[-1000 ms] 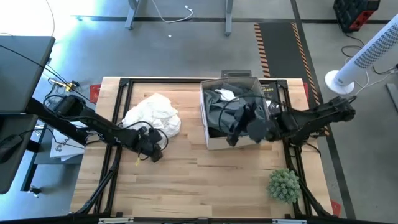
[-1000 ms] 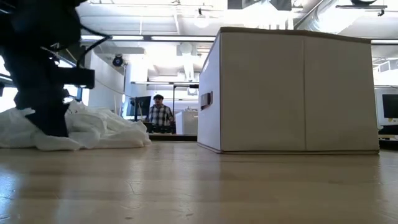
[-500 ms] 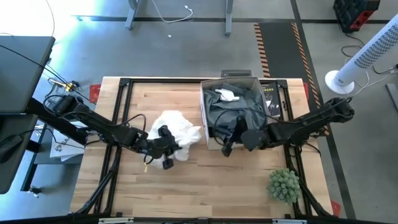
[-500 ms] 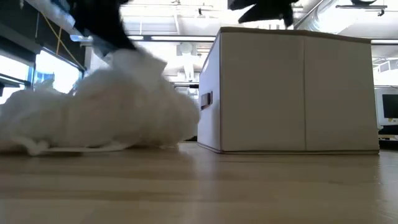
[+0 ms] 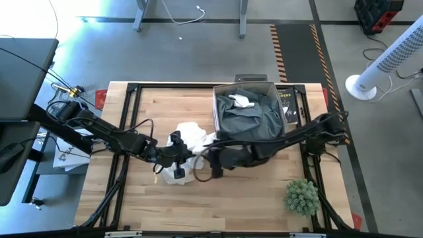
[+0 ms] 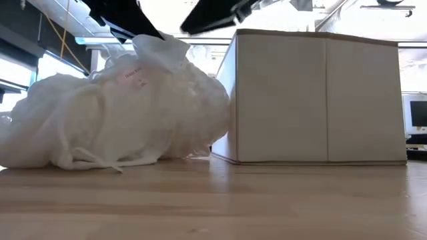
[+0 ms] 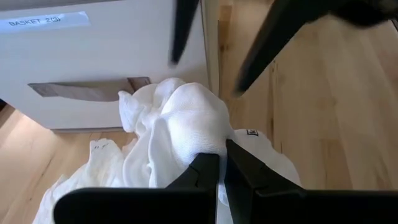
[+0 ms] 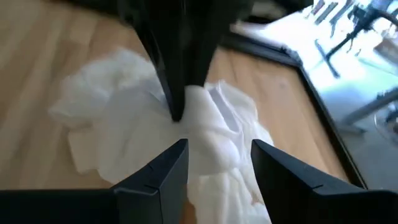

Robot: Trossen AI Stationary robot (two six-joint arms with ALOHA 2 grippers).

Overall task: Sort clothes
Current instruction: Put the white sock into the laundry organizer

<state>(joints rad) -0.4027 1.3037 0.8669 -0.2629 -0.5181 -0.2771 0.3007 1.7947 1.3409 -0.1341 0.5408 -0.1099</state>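
1. Our left gripper (image 5: 177, 160) pinches a fold of the white garment (image 5: 190, 140), bunched on the table (image 5: 251, 192) just left of the box (image 5: 220, 137).
2. Our right gripper (image 5: 213, 160), fingers spread, faces left toward that garment, just beside it.
3. The dark clothes (image 5: 251, 118) lie in the box.

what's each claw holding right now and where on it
The left claw pinches a raised fold of the white garment. The right claw is open above it, holding nothing.
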